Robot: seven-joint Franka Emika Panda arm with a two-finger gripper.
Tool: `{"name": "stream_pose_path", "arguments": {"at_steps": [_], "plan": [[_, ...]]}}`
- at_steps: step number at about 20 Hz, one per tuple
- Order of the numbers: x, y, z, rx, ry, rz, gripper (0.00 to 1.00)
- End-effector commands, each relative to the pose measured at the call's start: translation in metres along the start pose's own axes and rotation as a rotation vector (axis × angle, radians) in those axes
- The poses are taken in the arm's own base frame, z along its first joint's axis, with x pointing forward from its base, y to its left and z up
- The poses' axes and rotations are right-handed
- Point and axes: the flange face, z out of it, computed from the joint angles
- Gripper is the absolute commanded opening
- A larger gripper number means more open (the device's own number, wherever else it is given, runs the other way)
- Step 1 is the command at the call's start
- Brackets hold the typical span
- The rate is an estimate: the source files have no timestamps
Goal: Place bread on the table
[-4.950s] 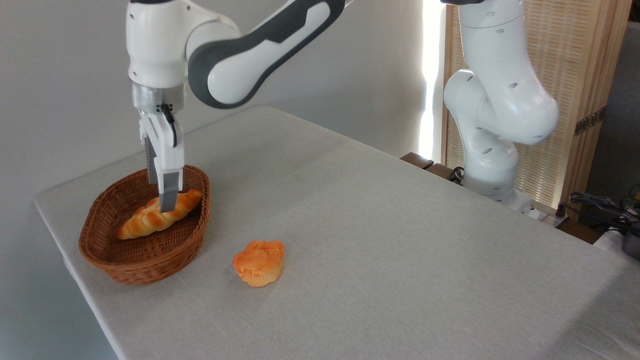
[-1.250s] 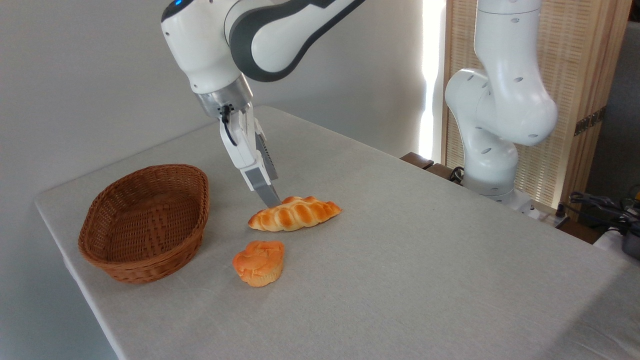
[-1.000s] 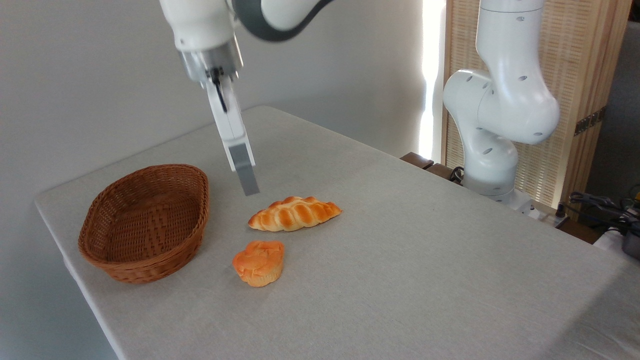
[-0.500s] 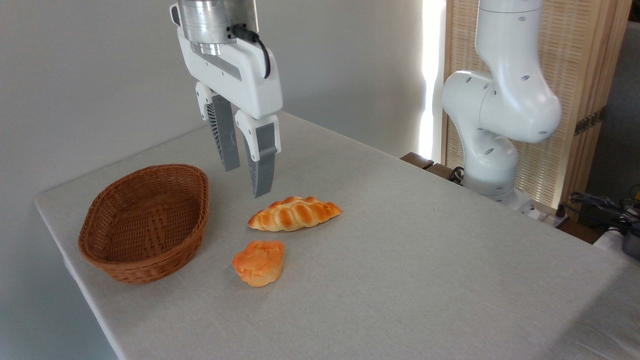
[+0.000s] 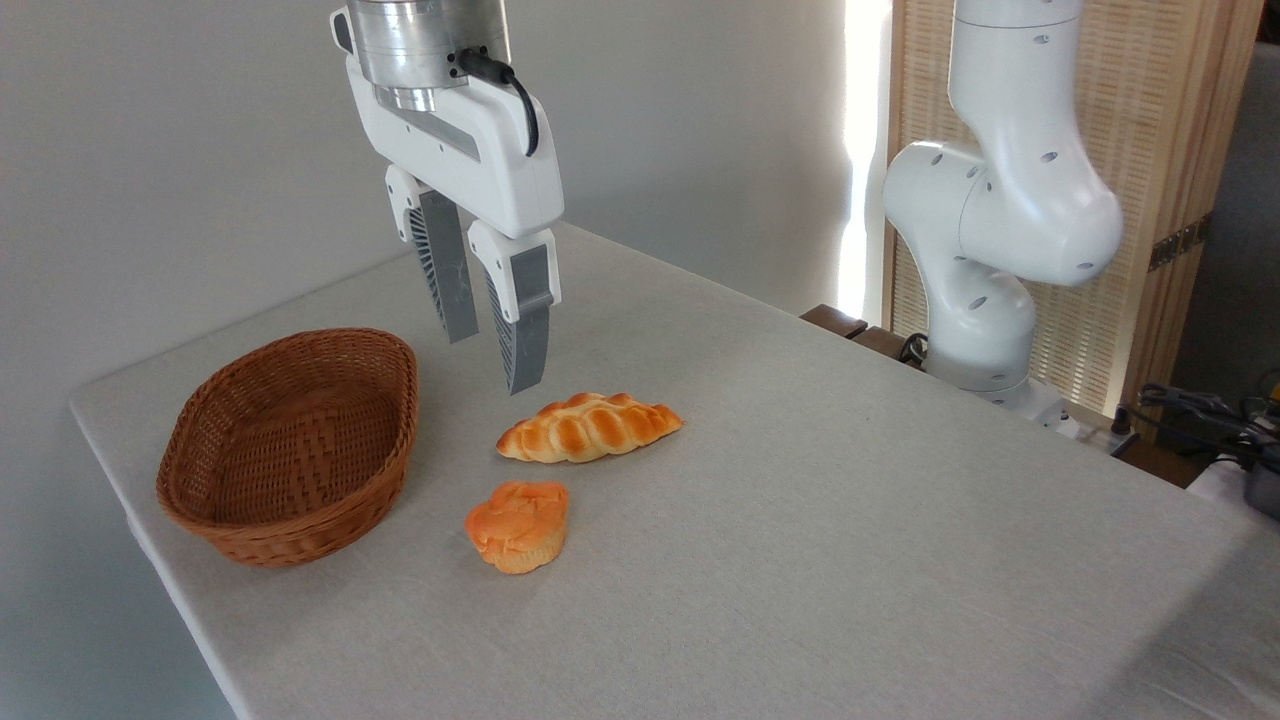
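The bread (image 5: 590, 427) is lying flat on the table (image 5: 800, 520), between the basket (image 5: 290, 445) and the arm's base, so the placing looks done. The gripper (image 5: 492, 360) is hanging above it, fingers fully spread and holding nothing, probably clearing away.

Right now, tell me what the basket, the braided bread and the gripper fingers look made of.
Basket: brown woven wicker, matte; the weave shows. Bread: glossy golden-brown crust; the even sheen may mean a foam or plastic replica. Gripper fingers: grey ribbed plastic or rubber, by their look, under a smooth white shell.
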Motion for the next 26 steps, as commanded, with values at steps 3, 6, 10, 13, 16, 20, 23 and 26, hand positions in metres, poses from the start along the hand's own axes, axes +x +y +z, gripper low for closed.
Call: {"name": "stream_pose_path", "arguments": {"at_steps": [3, 6, 10, 13, 16, 20, 23, 26], "plan": [[-0.0004, -0.0007, -0.0029, -0.009, -0.032, -0.073, 1.00], [-0.0004, -0.0007, -0.0029, -0.009, -0.031, -0.071, 1.00], [-0.0014, -0.0020, -0.0032, -0.008, -0.030, -0.068, 1.00], [-0.0020, -0.0031, -0.0023, -0.001, -0.039, -0.064, 1.00], [-0.0016, -0.0029, -0.0030, 0.051, -0.085, -0.048, 1.00], [-0.0012, -0.0036, -0.0013, 0.045, -0.083, -0.055, 1.00], [-0.0033, -0.0057, -0.0014, 0.041, -0.080, -0.053, 1.00], [-0.0031, -0.0055, -0.0014, 0.039, -0.078, -0.055, 1.00]]}}
